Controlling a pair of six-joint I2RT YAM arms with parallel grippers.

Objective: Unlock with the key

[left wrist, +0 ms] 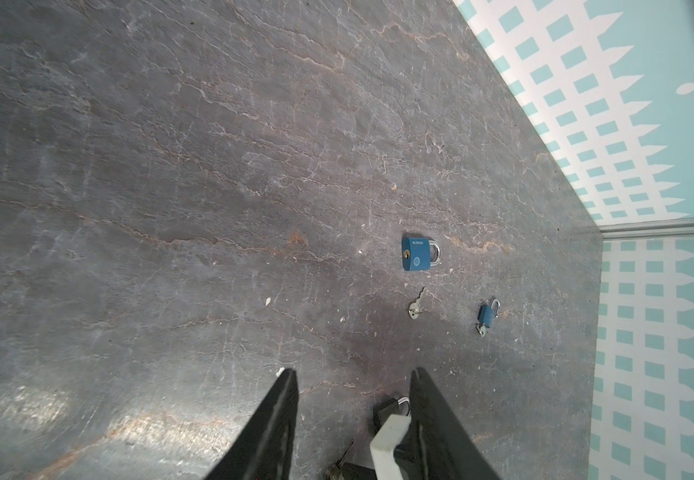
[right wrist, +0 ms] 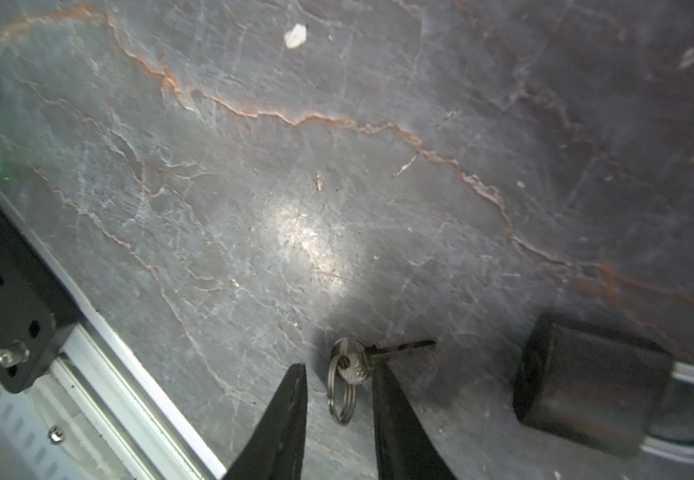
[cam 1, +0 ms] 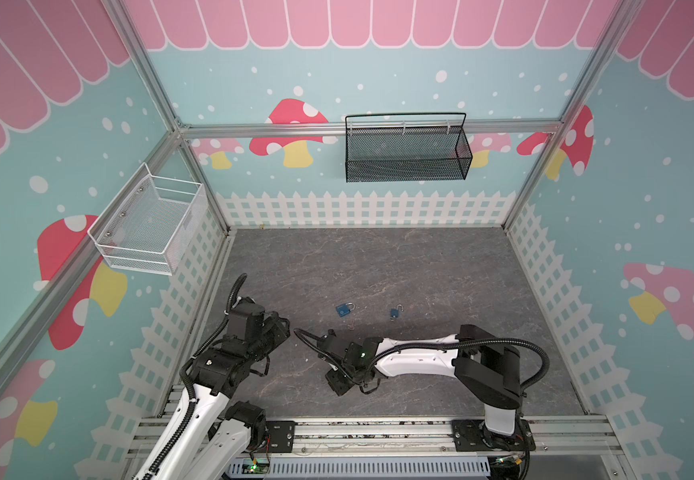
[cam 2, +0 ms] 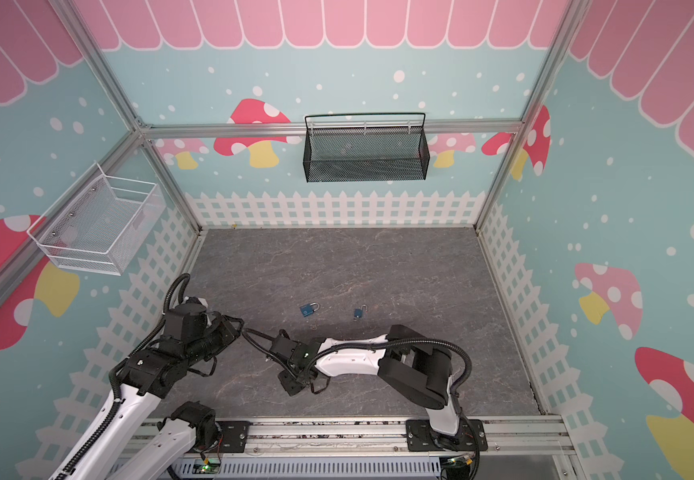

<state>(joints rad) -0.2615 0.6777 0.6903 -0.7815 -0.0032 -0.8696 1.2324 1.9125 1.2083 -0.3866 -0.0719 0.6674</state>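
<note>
**A:** Where does the unlocking stand?

**B:** Early, I'd say. The key (right wrist: 361, 359) lies flat on the desk (right wrist: 253, 166) on its ring (right wrist: 339, 401). It is not lifted and not in any lock.

**A:** And the right claw (right wrist: 339, 369)?

**B:** It is down at the desk, with its jaws set narrow on either side of the key's head. One finger looks to be touching the head and the other stands off the ring, so I wouldn't call it a grip yet.

**A:** The lock?

**B:** A black padlock (right wrist: 590, 382) lies on its side just beside the key, whose blade points roughly toward it. My guess is that's the one. Its shackle is too blurred to tell whether it is latched.

**A:** The left claw (left wrist: 354, 372)?

**B:** It hovers over the desk with its jaws apart, holding nothing. Farther off lie a large blue padlock (left wrist: 415, 254), a loose second key (left wrist: 415, 305), and a small blue padlock (left wrist: 486, 315) with a third key (left wrist: 481, 330) stuck in its base.

**A:** So what's left?

**B:** Nearly everything: pinch the key, raise it, steady the padlock, insert, turn, and free the shackle.
</note>
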